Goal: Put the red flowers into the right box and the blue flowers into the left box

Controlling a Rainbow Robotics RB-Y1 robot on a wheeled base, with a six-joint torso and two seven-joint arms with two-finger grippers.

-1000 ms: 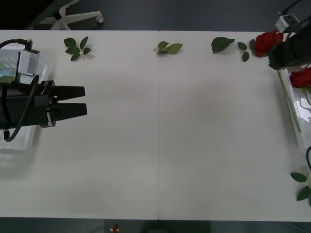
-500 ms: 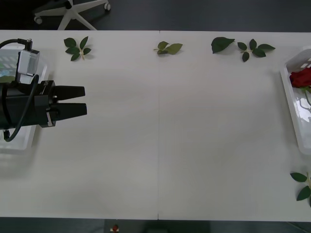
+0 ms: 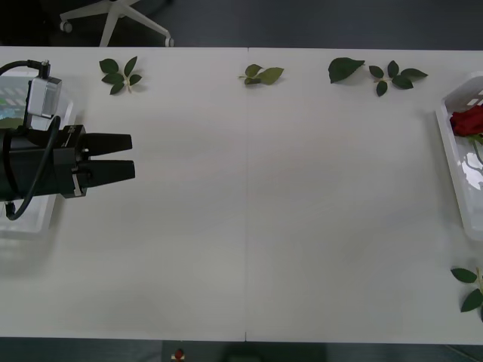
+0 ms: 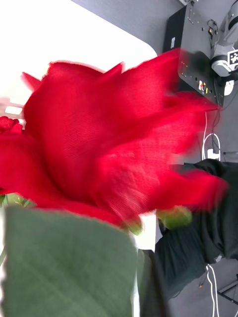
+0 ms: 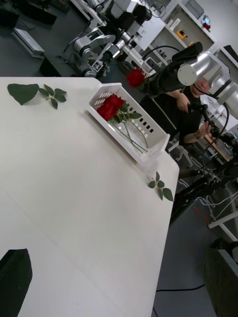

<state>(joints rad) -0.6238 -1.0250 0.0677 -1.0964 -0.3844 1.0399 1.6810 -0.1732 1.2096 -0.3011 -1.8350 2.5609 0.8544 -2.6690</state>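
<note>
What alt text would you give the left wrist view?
A white table with the right box at its far edge, red roses lying inside. Beyond the box, the right arm holds another rose in the air. Loose leaf sprigs lie on the tabletop.

Red roses (image 5: pixel 111 107) lay in the white slotted right box (image 5: pixel 148 146) at my three o'clock, stems along its floor. Another red rose (image 4: pixel 106 148) filled my right wrist's view, petals spread.
</note>
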